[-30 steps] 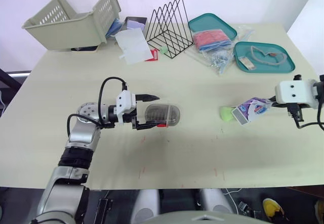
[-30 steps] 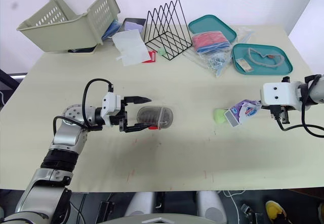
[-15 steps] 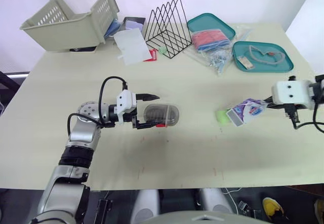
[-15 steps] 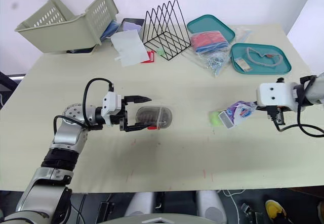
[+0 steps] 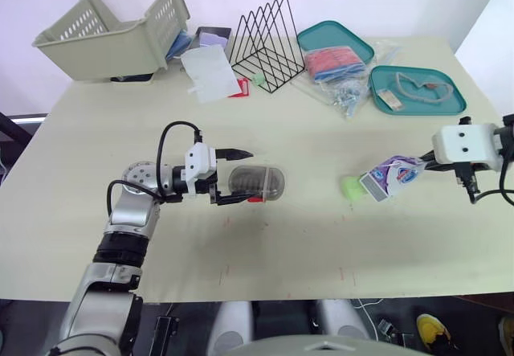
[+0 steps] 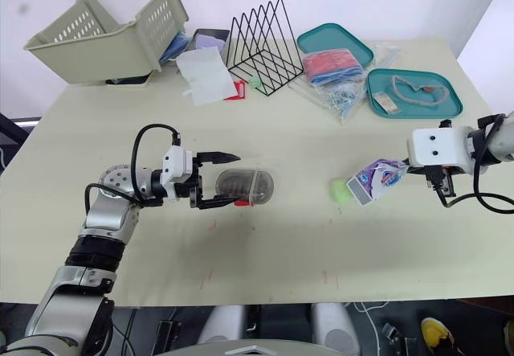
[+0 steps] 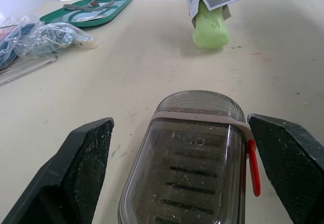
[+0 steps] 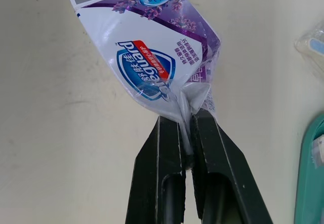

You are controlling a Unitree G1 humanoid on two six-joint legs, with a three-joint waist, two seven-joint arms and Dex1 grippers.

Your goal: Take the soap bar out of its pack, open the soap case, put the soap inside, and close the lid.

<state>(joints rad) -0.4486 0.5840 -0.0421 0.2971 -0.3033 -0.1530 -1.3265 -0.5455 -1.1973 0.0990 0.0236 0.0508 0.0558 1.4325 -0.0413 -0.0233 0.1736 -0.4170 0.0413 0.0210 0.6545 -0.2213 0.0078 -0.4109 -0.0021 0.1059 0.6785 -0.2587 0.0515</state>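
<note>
Beige table [image 5: 305, 243], far edge cluttered: basket [image 5: 112, 38], wire rack [image 5: 269, 42], teal trays [image 5: 446, 103]. Case [image 5: 259, 182] lies mid-table, lid closed, between spread fingers of left gripper [image 5: 250, 177], gap on one side only, no pinch. Right gripper [image 8: 186, 125] clamped on crimped end of pack [image 5: 395, 173], right side of table. Green soap [image 5: 351, 186] pokes from pack's open end, resting on table, well apart from case.

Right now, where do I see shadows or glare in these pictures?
Left wrist view: the green soap throws a soft shadow on the table; the soap case lid shows pale reflections. Right wrist view: the pack shines where the right claw pinches it. Left eye view: it is dark under the basket.
</note>
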